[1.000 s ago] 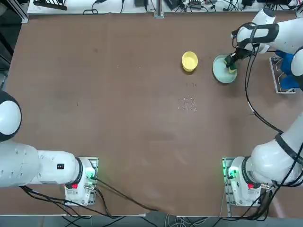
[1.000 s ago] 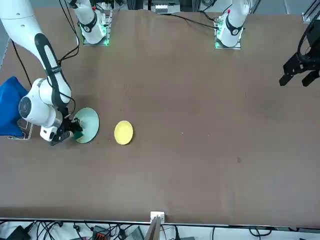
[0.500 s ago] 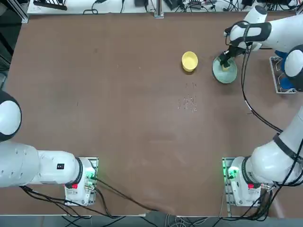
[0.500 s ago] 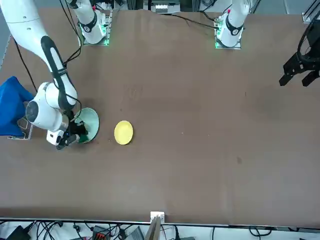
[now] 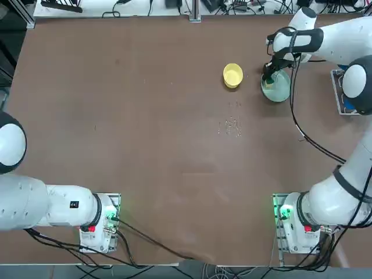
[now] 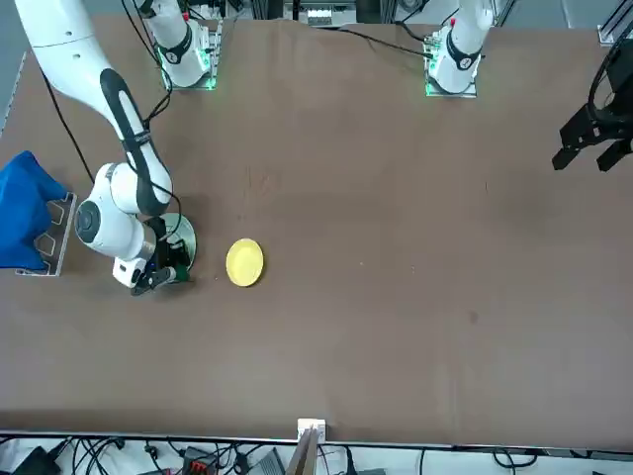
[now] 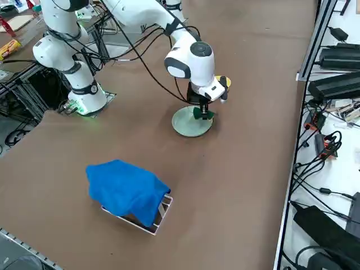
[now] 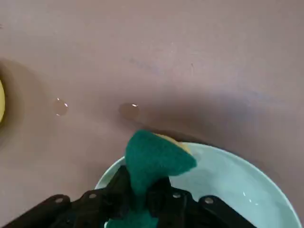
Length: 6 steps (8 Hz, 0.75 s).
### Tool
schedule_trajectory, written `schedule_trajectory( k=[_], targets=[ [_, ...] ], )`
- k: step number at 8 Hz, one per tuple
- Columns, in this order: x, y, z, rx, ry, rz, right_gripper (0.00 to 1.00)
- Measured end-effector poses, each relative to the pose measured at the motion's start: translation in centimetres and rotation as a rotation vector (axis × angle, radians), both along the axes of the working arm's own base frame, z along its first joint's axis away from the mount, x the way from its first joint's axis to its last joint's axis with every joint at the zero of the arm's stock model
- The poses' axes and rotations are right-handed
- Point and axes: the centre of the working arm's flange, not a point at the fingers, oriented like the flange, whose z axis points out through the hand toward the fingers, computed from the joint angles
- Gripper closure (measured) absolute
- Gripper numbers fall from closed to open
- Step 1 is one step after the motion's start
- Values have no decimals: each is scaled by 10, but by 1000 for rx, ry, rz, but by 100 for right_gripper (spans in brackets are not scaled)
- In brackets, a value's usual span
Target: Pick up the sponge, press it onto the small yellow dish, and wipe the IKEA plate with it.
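Probably at the wiping step: pinching the bent green-and-yellow scouring sponge (image 8: 154,159) tightly between the nearly closed fingers of the right gripper (image 8: 139,192), right at the rim of the pale blue-green IKEA plate (image 8: 228,180), well apart from the small yellow dish (image 5: 232,74). Next, should sweep inward across the hollow, pressing lightly to avoid sliding or tipping the plate.

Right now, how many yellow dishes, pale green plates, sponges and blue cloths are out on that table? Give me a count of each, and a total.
Yellow dishes: 1
Pale green plates: 1
Sponges, in the right gripper: 1
Blue cloths: 1
Total: 4
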Motion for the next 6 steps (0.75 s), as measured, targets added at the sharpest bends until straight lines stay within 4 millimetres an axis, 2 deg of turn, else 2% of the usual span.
schedule_trajectory(
  k=[4, 6],
  targets=[
    [-3, 9, 6, -5, 28, -39, 79],
    [-3, 25, 18, 12, 37, -33, 79]
  ],
)
